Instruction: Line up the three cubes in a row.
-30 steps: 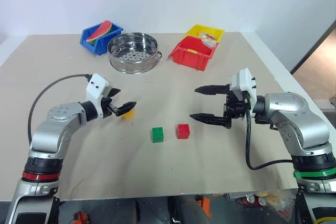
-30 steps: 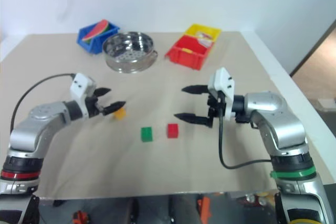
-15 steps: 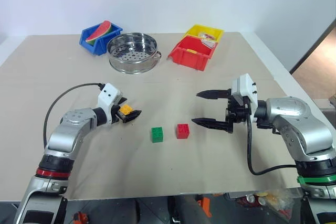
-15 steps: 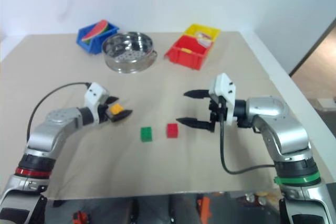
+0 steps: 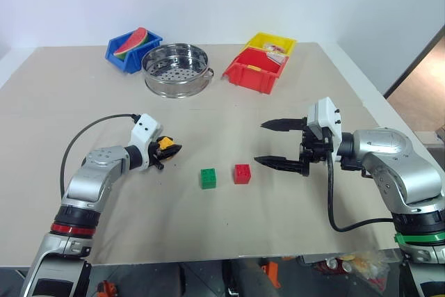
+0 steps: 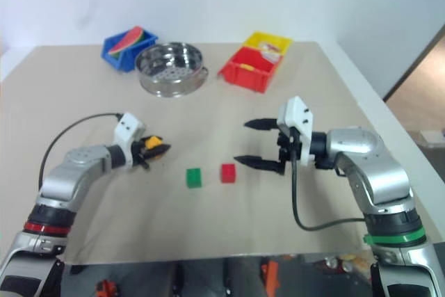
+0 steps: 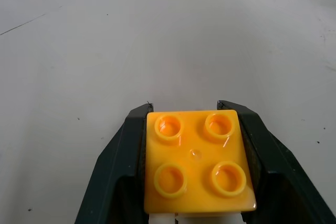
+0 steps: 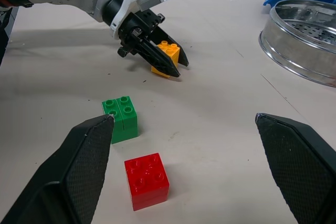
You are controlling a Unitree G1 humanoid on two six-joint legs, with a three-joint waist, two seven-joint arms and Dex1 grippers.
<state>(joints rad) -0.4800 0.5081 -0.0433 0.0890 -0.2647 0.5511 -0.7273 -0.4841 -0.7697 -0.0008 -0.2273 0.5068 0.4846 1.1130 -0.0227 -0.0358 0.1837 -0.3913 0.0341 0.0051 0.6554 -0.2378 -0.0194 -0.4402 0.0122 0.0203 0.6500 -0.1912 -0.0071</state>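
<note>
Left fingers (image 7: 126,145) clamping the yellow-orange brick (image 5: 165,145), right fingers (image 5: 281,143) hanging wide open and empty; should be lifting clear before sliding beside the green brick (image 5: 208,178).

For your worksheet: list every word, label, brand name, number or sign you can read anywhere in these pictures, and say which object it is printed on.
No readable text in any view.
Yellow-orange cube, held in the left gripper: plain studs, no lettering legible.
Green cube and red cube: no markings legible.
Yellow bin: something pale and printed-looking lies inside, too small to read.
</note>
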